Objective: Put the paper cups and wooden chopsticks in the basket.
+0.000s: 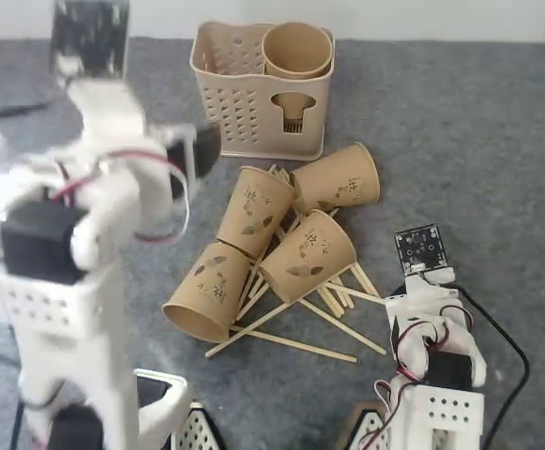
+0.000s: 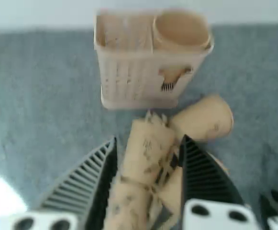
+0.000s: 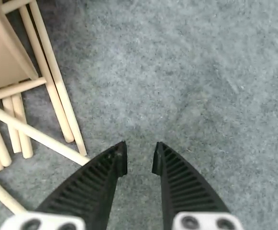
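Your left gripper [image 2: 149, 139] hangs with its fingers partly open. In its wrist view a leaf-printed paper cup [image 2: 146, 153] lies lengthwise between them, but it is well below the pads, which do not touch it. In the high view the left arm [image 1: 94, 234] rises over the left side of the grey carpet [image 1: 469, 122].

Your right gripper [image 3: 139, 151] sits low over bare carpet, its fingers parted by a narrow gap with nothing between them. The nearest wooden chopsticks [image 3: 52, 91] lie just beside it.

The basket [image 1: 253, 103] stands upright near the carpet's far edge, where the grey meets a pale strip. An upright cup [image 1: 297, 49] sits in its right compartment. Four fallen cups [image 1: 308, 255] lie on their sides in a cluster in front of the basket, resting on a fan of chopsticks that spreads towards the right arm [image 1: 431, 375].

For room, you have a wide stretch of bare carpet to the right of the basket and the cups, reaching the picture's edge. The strip between the basket and the left arm is narrower. A black cable [image 1: 508, 356] loops along the right side of the right arm's base.

The cups carry a dark leaf print. A small circuit board [image 1: 420, 248] on the right arm's wrist bears marks too small to read.
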Controlling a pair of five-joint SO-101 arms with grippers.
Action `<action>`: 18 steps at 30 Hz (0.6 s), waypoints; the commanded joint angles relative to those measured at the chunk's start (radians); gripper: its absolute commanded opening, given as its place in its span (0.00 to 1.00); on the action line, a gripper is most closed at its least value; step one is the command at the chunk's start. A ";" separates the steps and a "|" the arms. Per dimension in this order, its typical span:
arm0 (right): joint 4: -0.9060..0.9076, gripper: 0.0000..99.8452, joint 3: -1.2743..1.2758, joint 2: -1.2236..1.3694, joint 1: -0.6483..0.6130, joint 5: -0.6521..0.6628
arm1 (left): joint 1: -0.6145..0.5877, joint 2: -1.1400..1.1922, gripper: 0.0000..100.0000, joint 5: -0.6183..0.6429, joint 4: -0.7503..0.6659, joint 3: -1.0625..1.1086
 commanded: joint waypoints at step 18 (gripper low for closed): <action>0.199 0.17 -0.551 0.180 -0.097 -0.014 | -0.267 -0.215 0.20 -0.071 -0.259 0.687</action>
